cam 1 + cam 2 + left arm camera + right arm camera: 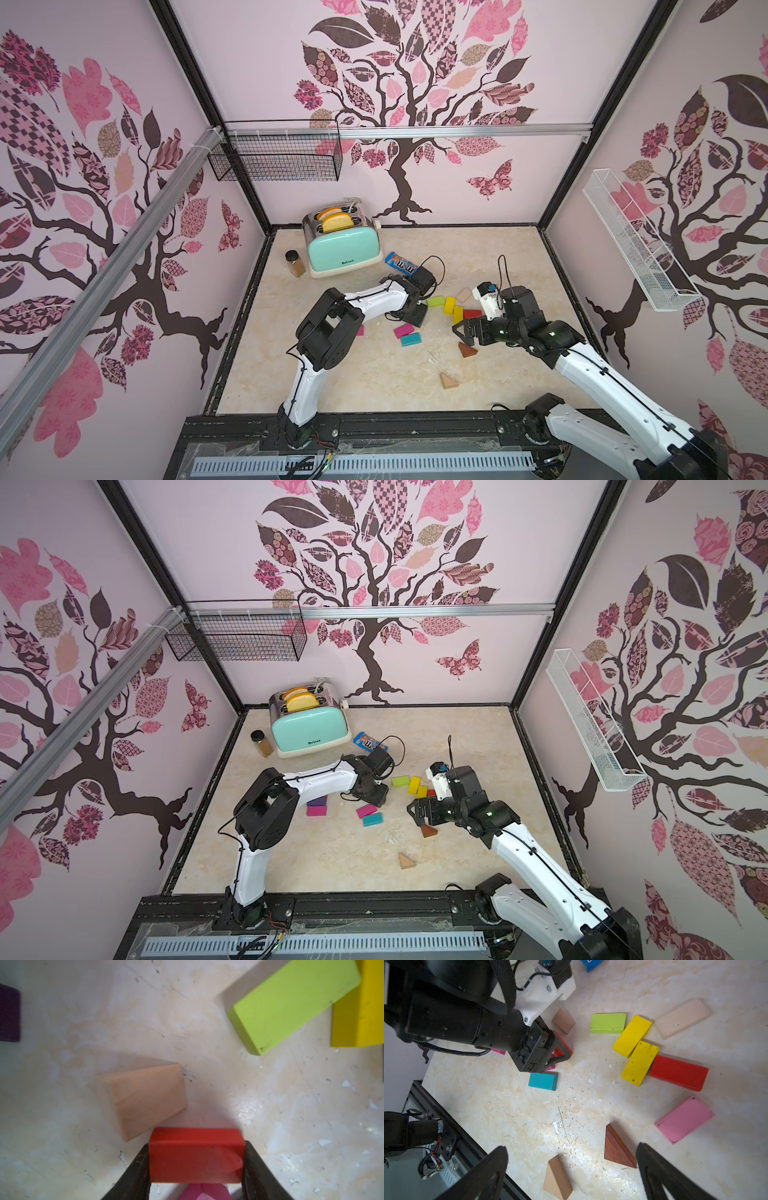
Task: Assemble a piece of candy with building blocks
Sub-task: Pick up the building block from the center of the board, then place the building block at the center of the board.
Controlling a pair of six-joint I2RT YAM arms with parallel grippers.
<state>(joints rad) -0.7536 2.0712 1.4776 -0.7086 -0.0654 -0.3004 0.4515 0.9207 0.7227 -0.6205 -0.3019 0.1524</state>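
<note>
Grip, left side: my left gripper (196, 1145) has a black finger (137, 1167) flat against each end of the held red block (195, 1157), pinching it. I cannot tell whether this block rests on the tabletop (270, 1115) or is clear of it. It sits near the lime-green block (295, 1003) without touching it. A tan wedge (143, 1099) lies off to one side of the gap between them.

Grip, right side: my right gripper (571, 1147) is spread wide with nothing between its fingers. It hangs above the tabletop, farther from the lime-green block than the left gripper is.

Layout around the lime-green block, right wrist view:
- First yellow block (632, 1035): at its end, touching or very nearly.
- Second yellow block (640, 1062): against the first, on the side away from the green.
- Loose red block (679, 1072): against the second yellow, farther out again.
- Pale tan rectangle (683, 1018): just past the first yellow.
- Pink rectangle (684, 1120): well apart.
- Brown triangle (616, 1147) and tan triangle (556, 1178): farthest off, below my right gripper.
- Teal block (543, 1081): well apart, just beside the left gripper.

In a top view a magenta block (403, 330) lies next to the teal one. A purple block (318, 800) lies well apart from the green, partly under my left arm.

The M&M's packet (401, 264) lies well apart from the lime-green block, and the mint toaster (343, 251) stands past it.
</note>
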